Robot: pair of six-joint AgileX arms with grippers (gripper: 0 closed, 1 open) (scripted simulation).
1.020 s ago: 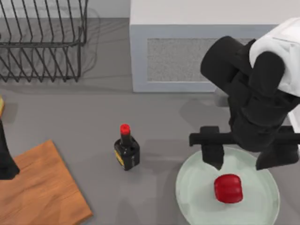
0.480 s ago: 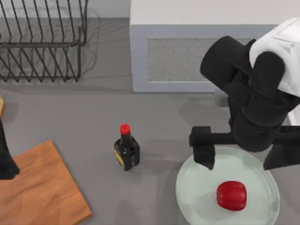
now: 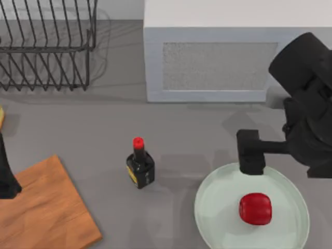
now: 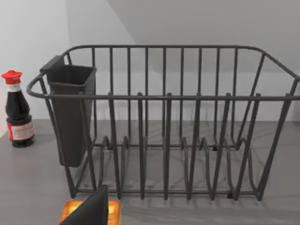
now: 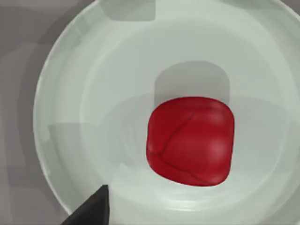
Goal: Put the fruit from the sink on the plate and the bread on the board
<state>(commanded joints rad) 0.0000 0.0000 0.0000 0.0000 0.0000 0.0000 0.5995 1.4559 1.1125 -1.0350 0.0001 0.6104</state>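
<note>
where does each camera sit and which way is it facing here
Top view: above the table, looking down on the board, bottle, rack, plate and fruit; right arm at the right, a left-arm part at the left edge.
Left wrist view: low on the left arm, facing the rack and bottle; a dark finger over the bread.
Right wrist view: on the right arm above the plate, looking down at the fruit; a fingertip at the edge.
Shared: top and right wrist, plate and fruit; top and left wrist, rack and bottle.

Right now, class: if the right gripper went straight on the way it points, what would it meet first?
Probably the fruit, or the plate right beside it. The right wrist view looks straight down at both, with the fruit near the middle. The right gripper hangs over the plate's far rim, so depth is unclear.
</note>
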